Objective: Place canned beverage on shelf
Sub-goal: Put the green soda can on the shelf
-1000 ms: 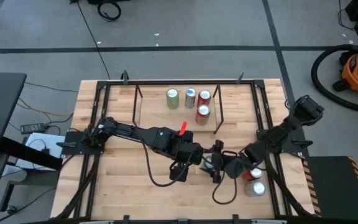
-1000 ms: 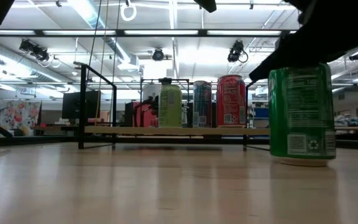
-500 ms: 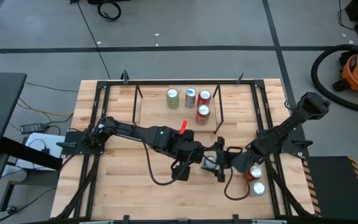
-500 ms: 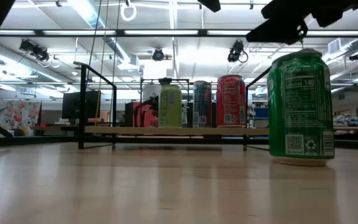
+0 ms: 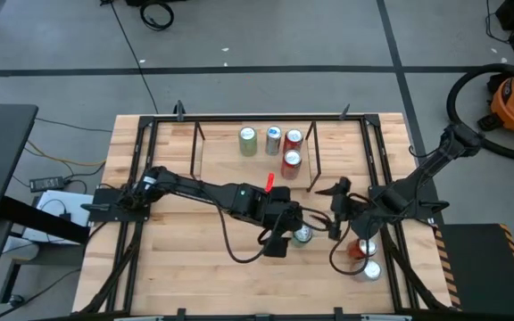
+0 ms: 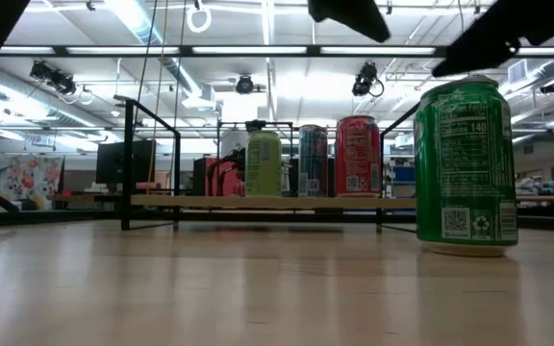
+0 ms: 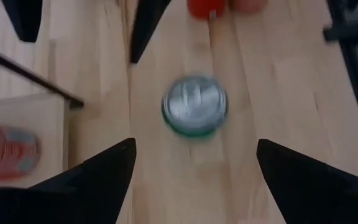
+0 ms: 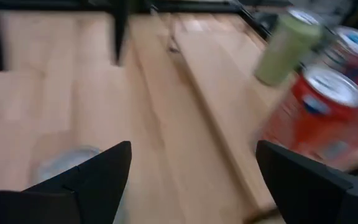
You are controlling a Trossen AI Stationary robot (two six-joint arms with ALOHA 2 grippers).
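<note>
The wooden surface (image 5: 177,276) carries the shelf (image 5: 217,160) along its far side, where four cans already stand: a pale green one, a blue one and two red ones, grouped toward one end so the rest of the deck lies free for more. The green can (image 5: 303,235) stands upright on the surface, well short of the shelf and apart from everything else.

The left gripper (image 7: 194,165) hangs above and to the left of that can, its fingers spread wide with the can's silver top centred between them and touching neither, a stance suited to dropping down and closing on it. The right gripper (image 5: 339,203) hangs just beside the can on the other side, its fingers released and empty, so the can is free for the left arm. Two spare cans (image 5: 364,259) wait near the right arm's base.
</note>
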